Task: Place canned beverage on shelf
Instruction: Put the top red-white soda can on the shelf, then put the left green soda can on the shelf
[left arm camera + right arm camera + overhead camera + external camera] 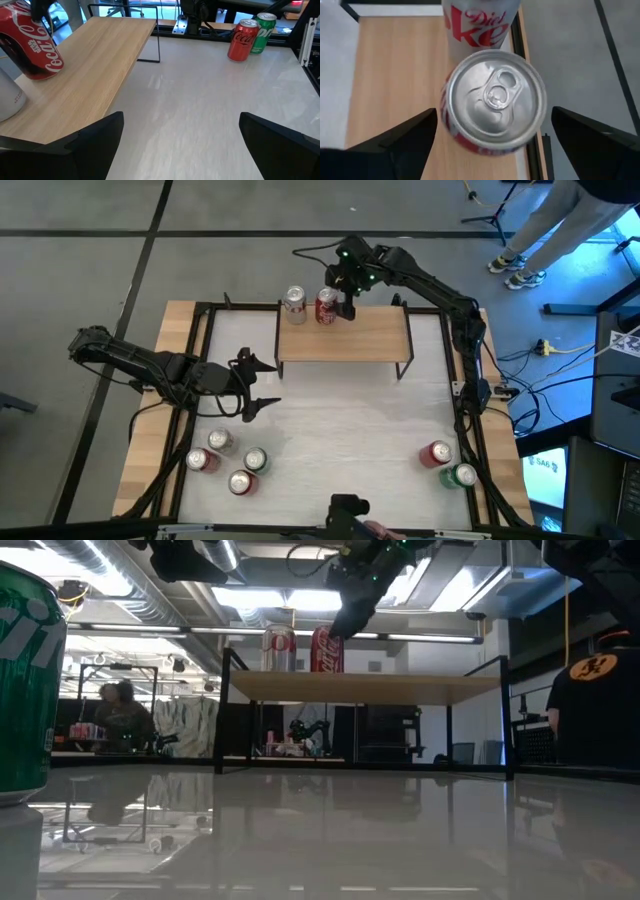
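Directly beneath the right gripper (490, 140), whose fingers were spread wide and gripping nothing, a red Coca-Cola can (326, 306) stood upright on the shelf (360, 340), just beside a Diet Coke can (294, 304)

Red can (326, 306) with white script beside silver Diet can (294, 304) on pale wood shelf (350, 340), black-legged.
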